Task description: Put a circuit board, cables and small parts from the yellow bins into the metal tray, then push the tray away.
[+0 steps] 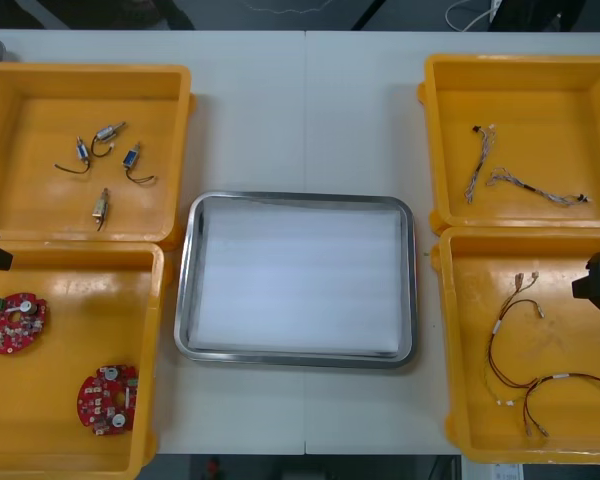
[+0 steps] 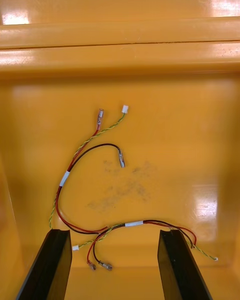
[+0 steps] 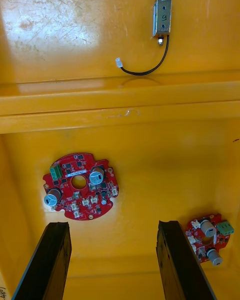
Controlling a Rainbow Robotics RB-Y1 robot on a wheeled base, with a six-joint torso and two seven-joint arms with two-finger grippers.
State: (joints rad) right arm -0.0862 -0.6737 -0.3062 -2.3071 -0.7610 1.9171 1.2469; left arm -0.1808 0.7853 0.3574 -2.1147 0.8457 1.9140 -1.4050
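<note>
Worktop (image 1: 300,100): light, carrying everything.
Yellow bins (image 1: 178,110): pairs at 9 and 3 o'clock of the tray.
Metal tray (image 1: 186,300): centre, white inside.
Left pincer (image 3: 112,225): fingers apart, poised over the 8 o'clock bin's round red circuit boards (image 3: 80,186).
Right pincer (image 2: 115,232): fingers apart, over the 4 o'clock bin's red and yellow cables (image 2: 64,179).
Small metal parts (image 1: 109,131): 10 o'clock bin.

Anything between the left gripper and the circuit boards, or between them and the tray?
Nothing visible between the left gripper and the boards. The left gripper hangs open above the near-left yellow bin, both circuit boards lying uncovered below it. Toward the metal tray, just the bin's wall intervenes; the tray's inside is bare. The right gripper hovers over the near-right bin.
</note>
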